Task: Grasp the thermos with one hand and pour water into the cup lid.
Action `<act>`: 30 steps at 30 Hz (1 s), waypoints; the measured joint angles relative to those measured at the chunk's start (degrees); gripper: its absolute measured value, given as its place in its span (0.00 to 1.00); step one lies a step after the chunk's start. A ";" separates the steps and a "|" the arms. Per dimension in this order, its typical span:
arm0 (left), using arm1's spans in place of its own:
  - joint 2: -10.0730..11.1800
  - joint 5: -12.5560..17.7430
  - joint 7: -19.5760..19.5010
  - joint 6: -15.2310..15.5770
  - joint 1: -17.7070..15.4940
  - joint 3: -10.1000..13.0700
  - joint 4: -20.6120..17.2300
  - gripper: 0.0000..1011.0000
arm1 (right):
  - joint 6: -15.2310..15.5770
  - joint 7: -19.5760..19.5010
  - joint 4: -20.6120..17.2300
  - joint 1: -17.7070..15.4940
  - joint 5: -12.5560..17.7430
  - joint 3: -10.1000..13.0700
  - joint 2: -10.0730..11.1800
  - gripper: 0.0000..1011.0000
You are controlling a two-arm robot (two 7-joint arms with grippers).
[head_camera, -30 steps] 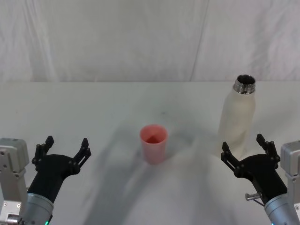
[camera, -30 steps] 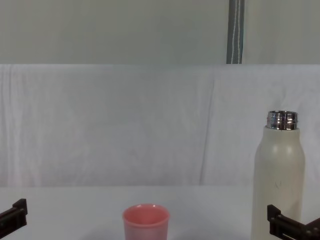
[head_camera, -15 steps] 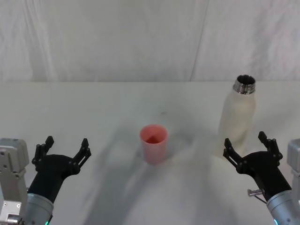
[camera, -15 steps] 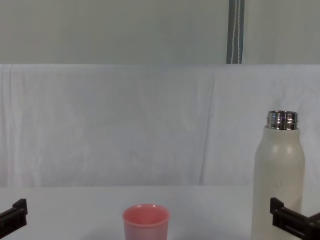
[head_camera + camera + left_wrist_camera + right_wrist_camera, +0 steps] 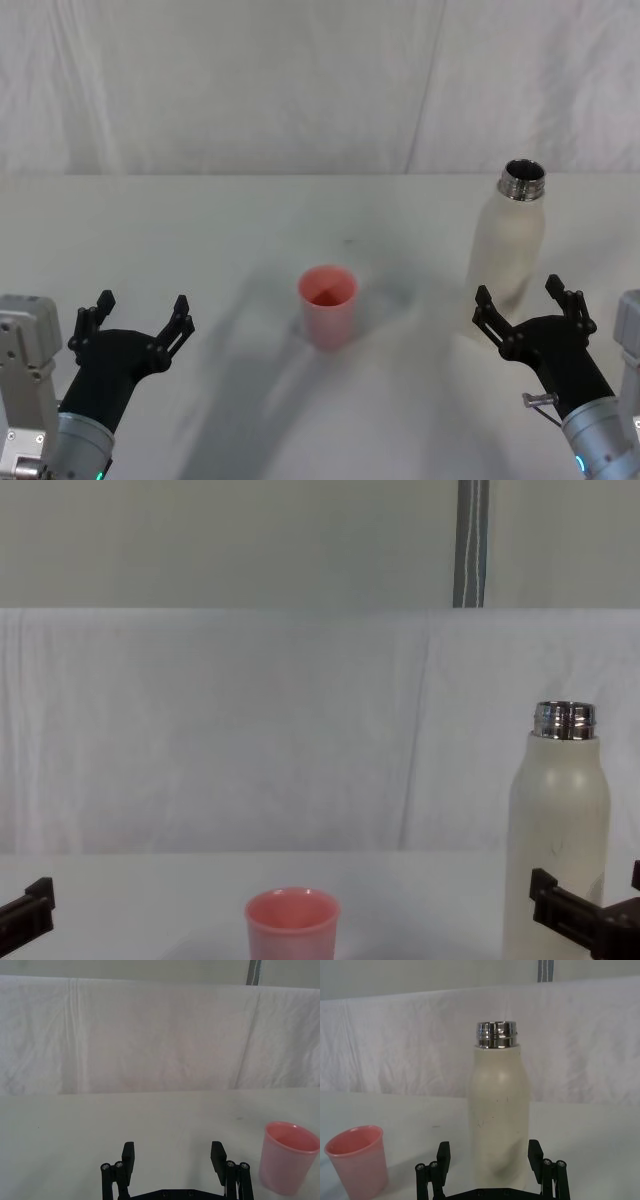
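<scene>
Right gripper [image 5: 528, 308] open just before the thermos [image 5: 508, 252] — center its body between both fingers, then close; left gripper [image 5: 137, 318] idles open.

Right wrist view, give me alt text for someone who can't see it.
A tall cream-white thermos with an uncapped steel neck stands upright on a white table, directly ahead of the open right gripper, whose fingers are not touching it. A small pink cup lid stands upright beside the thermos, apart from it, with a white cloth backdrop behind.
</scene>
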 joint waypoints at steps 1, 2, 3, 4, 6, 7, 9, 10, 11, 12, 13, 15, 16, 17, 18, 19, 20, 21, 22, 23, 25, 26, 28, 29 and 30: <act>0.00 0.00 0.00 0.00 0.00 0.00 0.00 0.99 | 0.00 0.00 0.00 0.00 0.00 0.00 0.00 0.99; 0.00 0.00 0.00 0.00 0.00 0.00 0.00 0.99 | -0.15 0.30 0.60 0.36 -0.01 0.13 -0.39 0.99; 0.00 0.00 0.00 0.00 0.00 0.00 0.00 0.99 | -0.15 0.30 0.60 0.36 -0.01 0.13 -0.39 0.99; 0.00 0.00 0.00 0.00 0.00 0.00 0.00 0.99 | -0.30 0.61 1.13 0.69 -0.03 0.22 -0.68 0.99; 0.00 0.00 0.00 0.00 0.00 0.00 0.00 0.99 | -0.53 0.84 1.85 1.15 -0.05 0.34 -0.97 0.99; 0.00 0.00 0.00 0.00 0.00 0.00 0.00 0.99 | -0.73 1.11 2.51 1.56 -0.10 0.46 -1.22 0.99; 0.00 0.00 0.00 0.00 0.00 0.00 0.00 0.99 | -1.04 1.35 3.31 2.11 -0.17 0.65 -1.48 0.99; 0.00 0.00 0.00 0.00 0.00 0.00 0.00 0.99 | -1.15 1.47 3.63 2.34 -0.18 0.74 -1.58 0.99; 0.00 0.00 0.00 0.00 0.00 0.00 0.00 0.99 | -1.37 1.62 4.24 2.79 -0.20 0.89 -1.72 0.99; 0.00 0.00 0.00 0.00 0.00 0.00 0.00 0.99 | -1.45 1.68 4.49 2.98 -0.20 0.97 -1.79 0.99; 0.00 0.00 0.00 0.00 0.00 0.00 0.00 0.99 | -1.55 1.77 4.78 3.20 -0.21 1.05 -1.84 0.99; 0.00 0.00 0.00 0.00 0.00 0.00 0.00 0.99 | -1.87 2.01 5.59 3.85 -0.22 1.28 -2.03 0.99; 0.00 0.00 0.00 0.00 0.00 0.00 0.00 0.99 | -1.96 2.05 5.83 4.03 -0.22 1.35 -2.08 0.99; 0.00 0.00 0.00 0.00 0.00 0.00 0.00 0.99 | -2.02 2.09 6.05 4.20 -0.22 1.40 -2.14 0.99; 0.00 0.00 0.00 0.00 0.00 0.00 0.00 0.99 | -2.20 2.29 6.63 4.61 -0.21 1.52 -2.24 0.99; 0.00 0.00 0.00 0.00 0.00 0.00 0.00 0.99 | -2.20 2.29 6.63 4.61 -0.21 1.52 -2.24 0.99; 0.00 0.00 0.00 0.00 0.00 0.00 0.00 0.99 | -2.34 2.44 7.09 4.99 -0.19 1.63 -2.31 0.99; 0.00 0.00 0.00 0.00 0.00 0.00 0.00 0.99 | -2.41 2.48 7.33 5.21 -0.18 1.69 -2.34 0.99; 0.00 0.00 0.00 0.00 0.00 0.00 0.00 0.99 | -2.47 2.55 7.72 5.58 -0.17 1.77 -2.40 0.99; 0.00 0.00 0.00 0.00 0.00 0.00 0.00 0.99 | -2.51 2.62 7.91 5.77 -0.17 1.81 -2.43 0.99; 0.00 0.00 0.00 0.00 0.00 0.00 0.00 0.99 | -2.72 2.86 8.61 6.35 -0.16 1.93 -2.49 0.99; 0.00 0.00 0.00 0.00 0.00 0.00 0.00 0.99 | -2.77 2.90 8.83 6.54 -0.15 1.97 -2.50 0.99; 0.00 0.00 0.00 0.00 0.00 0.00 0.00 0.99 | -2.89 3.00 9.38 7.08 -0.12 2.09 -2.53 0.99; 0.00 0.00 0.00 0.00 0.00 0.00 0.00 0.99 | -2.94 3.05 9.59 7.27 -0.12 2.13 -2.55 0.99; 0.00 0.00 0.00 0.00 0.00 0.00 0.00 0.99 | -2.99 3.11 9.81 7.46 -0.11 2.17 -2.57 0.99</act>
